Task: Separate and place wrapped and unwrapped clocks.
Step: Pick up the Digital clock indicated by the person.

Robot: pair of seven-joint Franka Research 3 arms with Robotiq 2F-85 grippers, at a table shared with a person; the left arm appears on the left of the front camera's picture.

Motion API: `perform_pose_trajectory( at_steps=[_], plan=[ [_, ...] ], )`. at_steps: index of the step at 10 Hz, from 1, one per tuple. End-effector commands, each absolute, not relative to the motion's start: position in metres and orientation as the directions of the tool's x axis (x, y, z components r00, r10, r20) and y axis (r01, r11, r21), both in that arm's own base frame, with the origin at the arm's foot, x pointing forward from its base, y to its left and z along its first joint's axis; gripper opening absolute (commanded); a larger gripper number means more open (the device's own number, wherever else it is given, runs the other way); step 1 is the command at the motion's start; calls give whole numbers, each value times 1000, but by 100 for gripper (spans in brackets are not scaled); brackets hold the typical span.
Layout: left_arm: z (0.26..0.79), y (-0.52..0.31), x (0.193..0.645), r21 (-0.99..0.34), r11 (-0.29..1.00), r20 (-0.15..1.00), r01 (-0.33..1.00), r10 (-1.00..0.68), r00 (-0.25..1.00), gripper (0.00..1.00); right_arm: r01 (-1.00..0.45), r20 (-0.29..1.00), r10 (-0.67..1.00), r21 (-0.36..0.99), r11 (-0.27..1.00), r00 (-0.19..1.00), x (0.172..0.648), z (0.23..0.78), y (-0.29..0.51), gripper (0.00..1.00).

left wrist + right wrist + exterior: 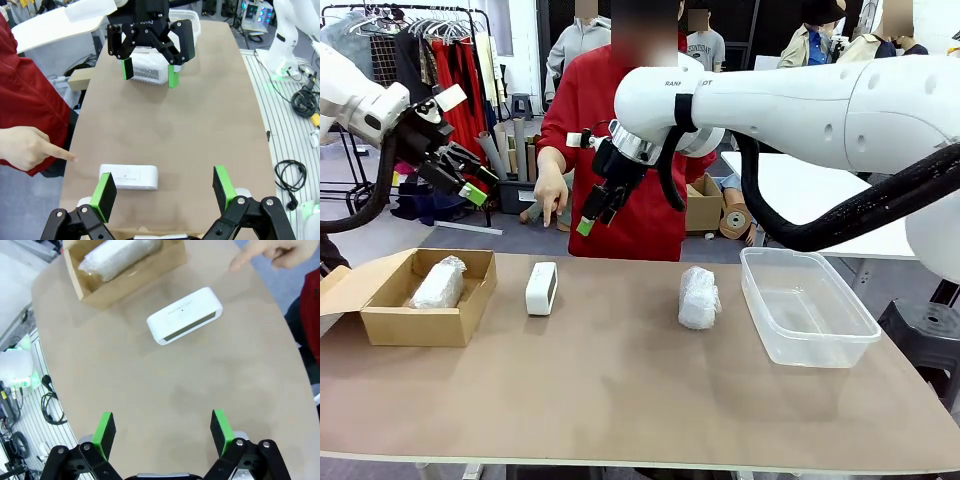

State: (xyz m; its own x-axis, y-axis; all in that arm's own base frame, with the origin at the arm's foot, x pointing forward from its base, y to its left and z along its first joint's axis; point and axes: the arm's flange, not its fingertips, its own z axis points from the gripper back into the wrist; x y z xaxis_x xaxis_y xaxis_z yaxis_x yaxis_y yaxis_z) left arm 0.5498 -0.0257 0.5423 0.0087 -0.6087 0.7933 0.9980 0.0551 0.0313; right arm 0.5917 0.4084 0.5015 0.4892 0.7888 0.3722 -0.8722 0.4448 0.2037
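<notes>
The bare white clock (541, 288) stands on the brown table, left of centre; it also lies below my left gripper (165, 190) as the clock (129, 177). One bubble-wrapped clock (438, 284) lies inside the cardboard box (380, 320). Another wrapped clock (698, 298) rests on the table right of centre. My left gripper (470, 182) hangs open, high above the box. My right gripper (595, 210) is open too, held up over the far edge between the bare clock and the loose bundle. In the right wrist view, the clock (185, 315) and the boxed bundle (120, 255) lie beyond my open gripper (162, 427).
A clear plastic tub (850, 335) stands at the right of the table, nothing in it. A person in red stands at the far side, one hand (552, 195) pointing down toward the bare clock. Bare tabletop (620, 400) stretches along the near side.
</notes>
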Motion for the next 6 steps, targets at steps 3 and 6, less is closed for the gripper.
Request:
perform_pose_trajectory(
  at_steps=[3, 6],
  plan=[
    [544, -24, 549, 26, 53, 795, 998, -607, 12, 100, -862, 385, 773, 187, 471, 505, 592, 501, 403, 100],
    [544, -24, 549, 26, 53, 795, 998, -607, 12, 100, -873, 370, 791, 184, 451, 487, 594, 508, 417, 100]
  ],
)
